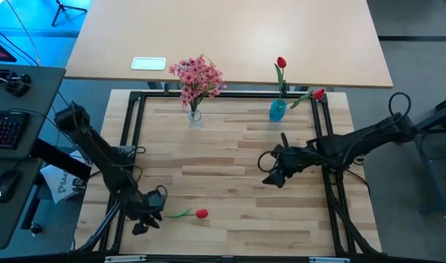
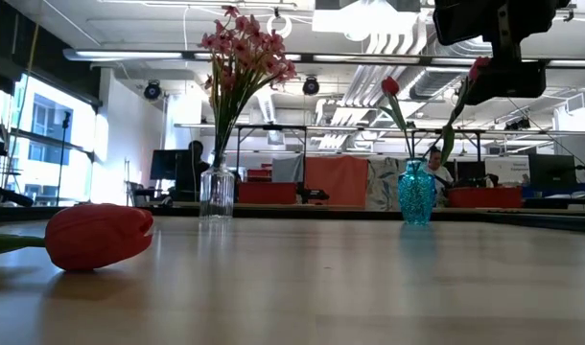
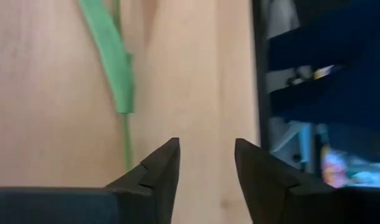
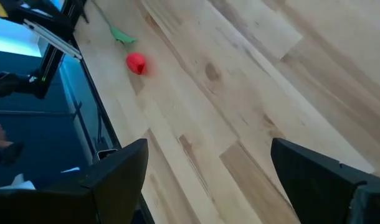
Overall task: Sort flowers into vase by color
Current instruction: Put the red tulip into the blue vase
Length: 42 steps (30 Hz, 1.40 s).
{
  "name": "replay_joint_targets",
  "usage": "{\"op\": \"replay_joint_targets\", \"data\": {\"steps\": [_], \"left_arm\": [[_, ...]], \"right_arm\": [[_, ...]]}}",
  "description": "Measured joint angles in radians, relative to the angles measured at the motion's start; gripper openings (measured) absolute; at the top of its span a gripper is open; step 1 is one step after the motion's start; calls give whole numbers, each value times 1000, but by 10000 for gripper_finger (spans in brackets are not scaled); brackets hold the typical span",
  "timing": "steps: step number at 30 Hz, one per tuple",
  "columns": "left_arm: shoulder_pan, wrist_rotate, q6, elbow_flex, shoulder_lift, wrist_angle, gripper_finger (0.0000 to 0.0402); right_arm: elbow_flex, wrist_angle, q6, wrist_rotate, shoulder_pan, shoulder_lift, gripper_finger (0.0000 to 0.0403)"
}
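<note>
One red tulip lies flat on the table near its front left, its bloom (image 1: 201,214) to the right and its green stem (image 1: 179,214) pointing left. My left gripper (image 1: 146,221) hovers open at the stem's free end. In the left wrist view the stem (image 3: 126,140) runs beside one finger, outside the gap (image 3: 205,146). My right gripper (image 1: 273,174) hangs open over the table's middle right, with nothing between its fingers (image 4: 209,149). A clear vase (image 1: 196,115) holds pink sprays (image 1: 199,75). A blue vase (image 1: 278,109) holds two red tulips (image 1: 281,63).
Both vases stand at the table's far edge, inside a black frame (image 1: 135,124) that runs round the tabletop. One tulip (image 1: 318,93) leans out of the blue vase to the right. Bare wood lies between the vases and the lying tulip (image 4: 136,63).
</note>
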Motion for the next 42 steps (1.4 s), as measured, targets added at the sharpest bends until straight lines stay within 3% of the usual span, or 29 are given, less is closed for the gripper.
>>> {"op": "replay_joint_targets", "data": {"steps": [10,13,23,27,32,33,37,42], "left_arm": [[99,30,117,82,153,-94,224],[116,-7,135,128,198,-168,229],[127,-21,134,222,365,-193,228],[128,-38,113,270,415,-290,185],[143,-39,80,306,430,-380,34],[149,-36,68,309,425,-380,19],[193,-61,68,329,384,-395,13],[318,-237,213,422,297,-346,4]], "right_arm": [[0,20,-18,3,11,1,334],[0,16,-44,2,12,-5,334],[0,-31,-141,-1,28,-14,334],[0,-77,-160,-1,49,-14,334],[0,-100,-181,5,87,-43,334],[0,-103,-187,12,96,-55,334],[0,-110,-186,59,136,-122,334],[0,-112,-167,218,215,-214,334]]}}
